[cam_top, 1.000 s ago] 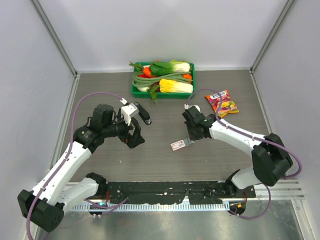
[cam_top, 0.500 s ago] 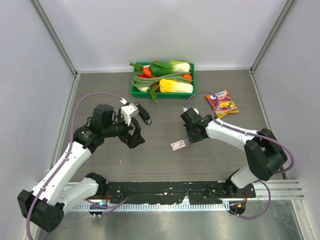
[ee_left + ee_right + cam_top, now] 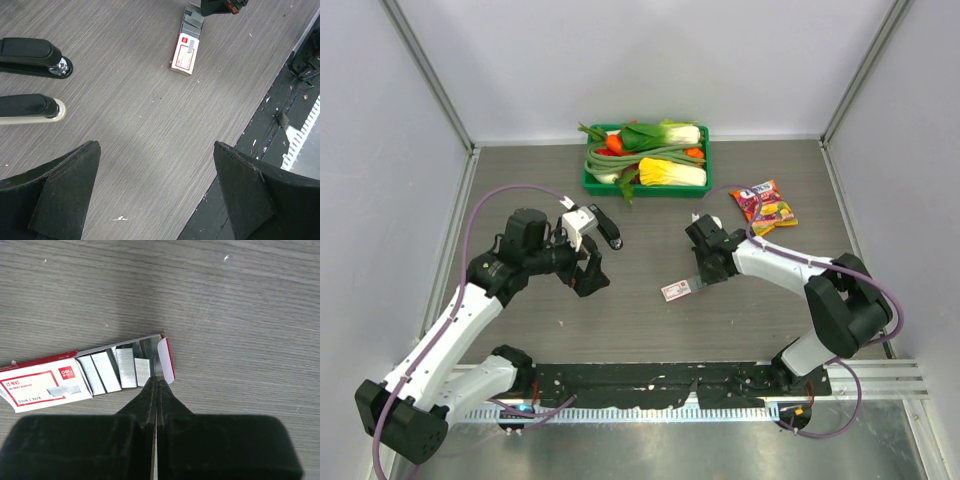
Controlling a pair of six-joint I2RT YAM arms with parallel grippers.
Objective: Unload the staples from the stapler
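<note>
The stapler (image 3: 30,107), dark on top with a cream-white lower edge, lies at the left edge of the left wrist view. My left gripper (image 3: 155,145) hangs open over bare table to the right of it, holding nothing. A pink-and-white staple box (image 3: 40,385) lies with its tray slid out, and several grey strips of staples (image 3: 120,367) sit in the tray. My right gripper (image 3: 158,381) is shut, its tips at the tray's open end beside the shortest strip. Nothing shows between its fingers. From above, the right gripper (image 3: 698,276) stands just right of the box (image 3: 675,290).
An all-black stapler (image 3: 32,56) lies beside the task stapler, also seen from above (image 3: 608,230). A green tray (image 3: 592,186) of vegetables stands at the back. A snack bag (image 3: 765,205) lies at the back right. A black rail (image 3: 280,130) runs along the near edge.
The right arm's elbow has swung in slightly, while its gripper stays at the staple box. The left arm has not moved.
</note>
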